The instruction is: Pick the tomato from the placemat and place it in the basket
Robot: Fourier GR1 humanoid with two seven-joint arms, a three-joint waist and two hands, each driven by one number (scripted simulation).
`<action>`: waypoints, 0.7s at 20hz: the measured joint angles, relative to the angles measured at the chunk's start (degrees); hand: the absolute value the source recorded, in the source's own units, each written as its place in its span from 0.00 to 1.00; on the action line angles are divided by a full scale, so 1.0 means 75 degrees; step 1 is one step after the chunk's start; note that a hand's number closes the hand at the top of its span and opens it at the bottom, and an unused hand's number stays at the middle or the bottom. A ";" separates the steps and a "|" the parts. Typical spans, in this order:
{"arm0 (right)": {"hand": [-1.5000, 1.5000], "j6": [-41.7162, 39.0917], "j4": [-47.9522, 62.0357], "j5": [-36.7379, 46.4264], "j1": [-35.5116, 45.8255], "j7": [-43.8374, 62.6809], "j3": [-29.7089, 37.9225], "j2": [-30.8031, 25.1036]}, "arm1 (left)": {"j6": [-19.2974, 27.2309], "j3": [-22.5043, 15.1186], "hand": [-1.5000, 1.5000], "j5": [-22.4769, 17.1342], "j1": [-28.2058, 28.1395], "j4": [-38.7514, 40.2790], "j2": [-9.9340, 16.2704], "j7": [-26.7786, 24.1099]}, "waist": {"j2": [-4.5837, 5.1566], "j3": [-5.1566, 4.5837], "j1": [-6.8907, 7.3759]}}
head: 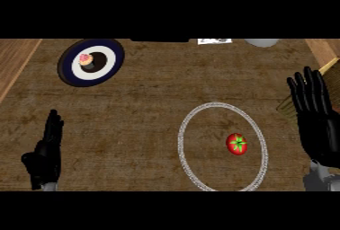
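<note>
A red tomato (237,143) with a green stem lies on the right part of the round placemat (191,169), which shows as a pale ring on the brown counter. My right hand (315,117) stands open at the right edge, fingers straight, a short way right of the tomato and not touching it. Behind that hand, a wicker basket (328,68) shows only partly at the right edge. My left hand (45,155) rests open at the lower left, far from the tomato.
A dark blue and white plate (105,67) with a cupcake (86,60) sits at the back left. A white paper (214,41) and a pale round object (261,42) lie at the back edge. A wooden strip (15,60) runs along the left.
</note>
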State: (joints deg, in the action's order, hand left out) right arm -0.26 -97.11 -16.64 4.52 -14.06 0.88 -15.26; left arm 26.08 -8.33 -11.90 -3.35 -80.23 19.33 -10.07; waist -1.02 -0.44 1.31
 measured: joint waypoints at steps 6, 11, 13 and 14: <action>1.00 -0.1595 0.1546 -0.1059 0.1519 -0.0292 0.0588 -0.0583 | -0.0864 0.0045 0.50 -0.0225 0.0780 -0.0234 0.0678 0.1015 | 0.0182 0.0070 0.0025; 0.00 -0.2400 0.1183 0.1027 0.1908 -0.1324 -0.0786 -0.1265 | -0.1544 -0.0129 0.50 -0.0523 0.1240 -0.0168 0.0858 0.1622 | 0.0222 0.0063 0.0058; 0.00 -0.1960 0.1117 0.1951 0.1720 -0.1810 -0.1435 -0.0859 | -0.1765 -0.0040 0.50 -0.0685 0.1476 -0.0053 0.0968 0.1902 | 0.0203 0.0062 -0.0013; 0.00 -0.1635 0.1030 0.2364 0.1627 -0.1878 -0.1765 -0.0575 | -0.1828 -0.0036 0.50 -0.0698 0.1567 0.0027 0.0978 0.1978 | 0.0191 0.0062 -0.0053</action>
State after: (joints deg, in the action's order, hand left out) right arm -12.52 -89.38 1.09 16.72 -28.15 -12.36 -19.57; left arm 12.37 -8.60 -17.13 8.40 -80.03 26.67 4.77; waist 0.41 0.03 0.91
